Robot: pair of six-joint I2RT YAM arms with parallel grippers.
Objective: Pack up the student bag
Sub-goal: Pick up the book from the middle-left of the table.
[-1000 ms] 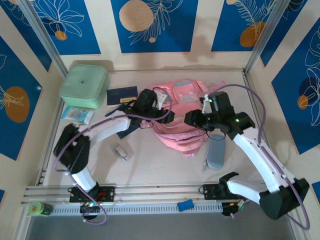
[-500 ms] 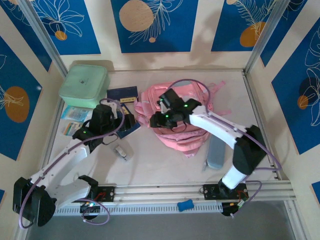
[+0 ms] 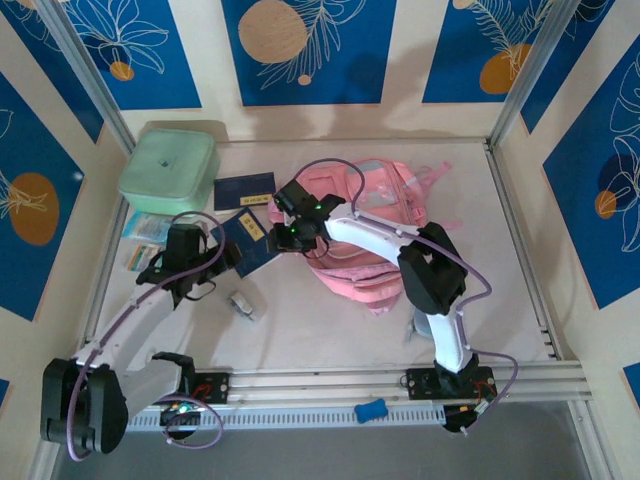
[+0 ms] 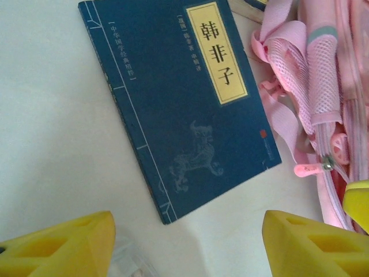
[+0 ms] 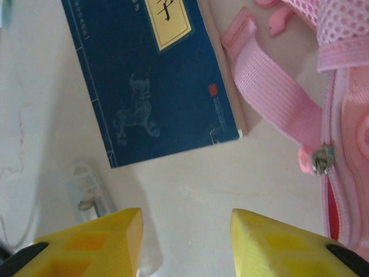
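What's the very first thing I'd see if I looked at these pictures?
The big pink backpack in the middle of the table grabs the eye first, with the right arm stretched across it. Next comes the dark blue book with a yellow label, lying flat just left of the backpack. Then there's the mint-green box in the far left corner.

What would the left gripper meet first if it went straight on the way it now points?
Most likely the dark blue book lying flat on the table, though depth is hard to judge.
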